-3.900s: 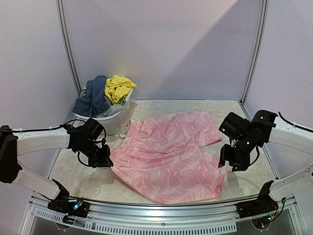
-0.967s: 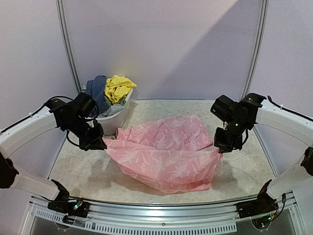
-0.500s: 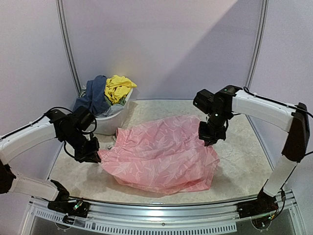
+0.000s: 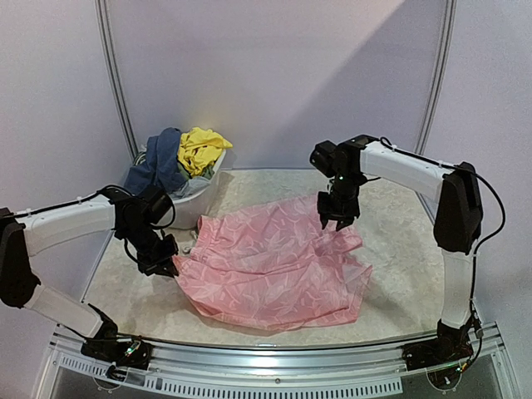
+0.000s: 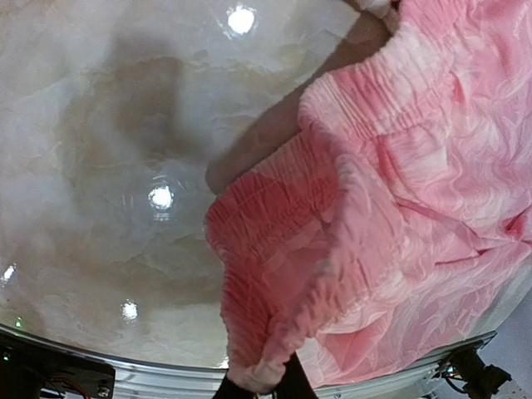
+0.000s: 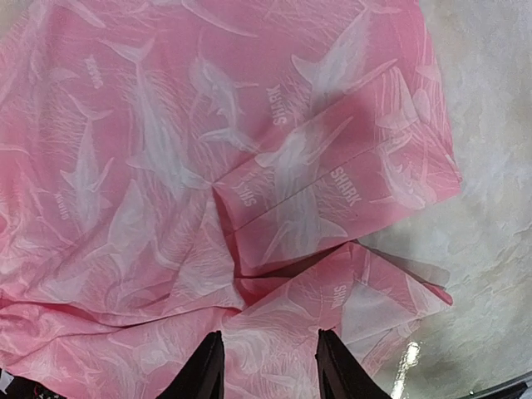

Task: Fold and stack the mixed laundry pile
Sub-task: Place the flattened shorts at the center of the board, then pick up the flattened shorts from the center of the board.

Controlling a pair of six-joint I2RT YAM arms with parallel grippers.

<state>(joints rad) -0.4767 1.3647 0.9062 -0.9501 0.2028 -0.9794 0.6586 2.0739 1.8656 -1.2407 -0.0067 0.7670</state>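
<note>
- Pink shark-print shorts (image 4: 274, 270) lie half-folded on the table (image 4: 416, 249), long axis running left to right.
- Left gripper (image 4: 164, 266) pinches the waistband's left end; right gripper (image 4: 337, 220), fingers apart, hovers directly over the far right corner.

Right jaws have parted, apparently dropping the pink piece (image 4: 274, 266) folded over.

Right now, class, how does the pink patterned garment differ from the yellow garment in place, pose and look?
The pink garment lies spread across the table; the yellow garment sits bunched in the white tub. The pink garment carries a white shark print; the yellow garment looks plain. The left gripper pinches the pink garment's edge; no gripper touches the yellow garment. Both are cloth.
</note>
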